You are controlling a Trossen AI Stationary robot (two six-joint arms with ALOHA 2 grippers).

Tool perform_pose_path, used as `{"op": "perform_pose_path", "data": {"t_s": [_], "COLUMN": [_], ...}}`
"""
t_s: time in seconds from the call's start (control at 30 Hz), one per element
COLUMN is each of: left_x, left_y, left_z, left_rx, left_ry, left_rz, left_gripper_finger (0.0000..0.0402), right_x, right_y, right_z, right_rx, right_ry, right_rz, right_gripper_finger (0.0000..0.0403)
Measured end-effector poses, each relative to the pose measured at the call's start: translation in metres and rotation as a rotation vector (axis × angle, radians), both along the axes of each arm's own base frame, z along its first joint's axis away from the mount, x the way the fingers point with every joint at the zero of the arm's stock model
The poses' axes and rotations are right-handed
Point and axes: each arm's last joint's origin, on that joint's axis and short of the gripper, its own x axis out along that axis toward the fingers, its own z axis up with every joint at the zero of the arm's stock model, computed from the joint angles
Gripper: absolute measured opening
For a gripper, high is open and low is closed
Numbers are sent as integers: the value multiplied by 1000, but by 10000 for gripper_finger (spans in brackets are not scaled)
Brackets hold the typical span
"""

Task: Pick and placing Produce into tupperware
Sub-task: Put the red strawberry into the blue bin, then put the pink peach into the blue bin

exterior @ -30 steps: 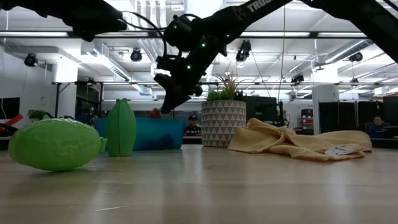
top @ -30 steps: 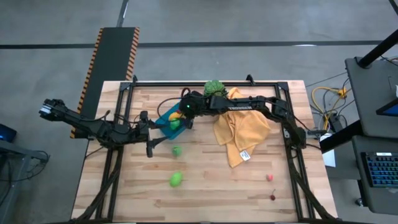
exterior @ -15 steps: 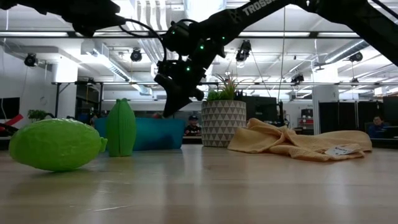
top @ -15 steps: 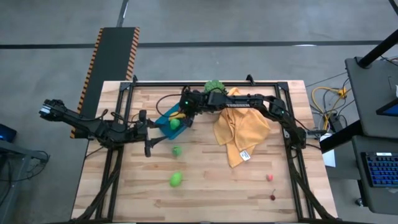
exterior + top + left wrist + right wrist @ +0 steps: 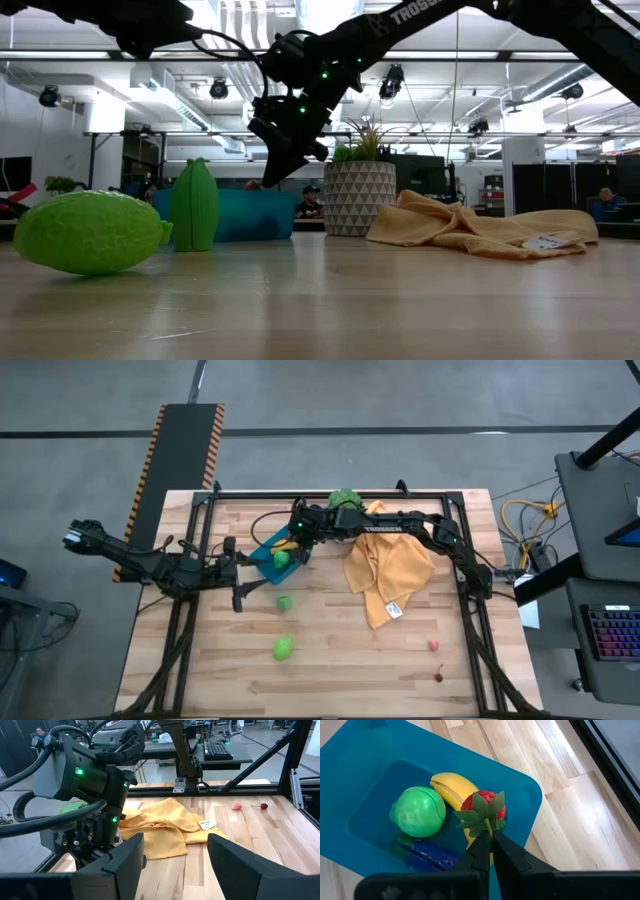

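The blue tupperware (image 5: 258,552) (image 5: 530,790) sits on the table near its far left part and holds a green round piece (image 5: 417,812), a yellow banana (image 5: 451,787) and a dark blue piece (image 5: 427,855). My right gripper (image 5: 296,544) (image 5: 489,842) hovers over it, shut on a red berry-like piece (image 5: 482,807). My left gripper (image 5: 243,572) (image 5: 175,860) waits open just left of the container. Two green pieces (image 5: 285,601) (image 5: 283,649) and two tiny red ones (image 5: 434,645) (image 5: 438,677) lie on the wood. My right gripper pinches the red piece by its green leafy top (image 5: 485,822), between the two fingertips (image 5: 479,847). The fingers come from above, pointing down. The piece sits below them, inside the container over the banana; I cannot tell whether it rests on the banana or hangs free.
A crumpled yellow cloth (image 5: 385,575) lies right of the container. A potted plant (image 5: 345,501) (image 5: 358,198) stands behind it near the far edge. In the low view an upright green piece (image 5: 194,205) and a large green one (image 5: 90,232) stand nearest the camera.
My right gripper, still shut on the red piece, has held still over the container.
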Motion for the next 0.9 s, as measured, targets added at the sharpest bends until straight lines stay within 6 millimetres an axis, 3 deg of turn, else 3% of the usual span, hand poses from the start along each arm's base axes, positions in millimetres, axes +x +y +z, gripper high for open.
{"op": "perform_pose_path", "data": {"t_s": [0.6,0.77,0.9], "left_x": [0,0,0], "left_y": [0,0,0], "left_z": [0,0,0], "left_rx": [4,18,18], "left_ry": [2,5,6], "left_rz": [-1,-3,-3], "left_gripper_finger": [206,206,206], "right_x": [1,0,-5], "right_y": [0,10,37], "right_z": [1,19,42], "right_rx": [-1,9,29], "right_ry": [-6,-42,-68], "right_rz": [1,33,110], "right_gripper_finger": [70,77,73]}}
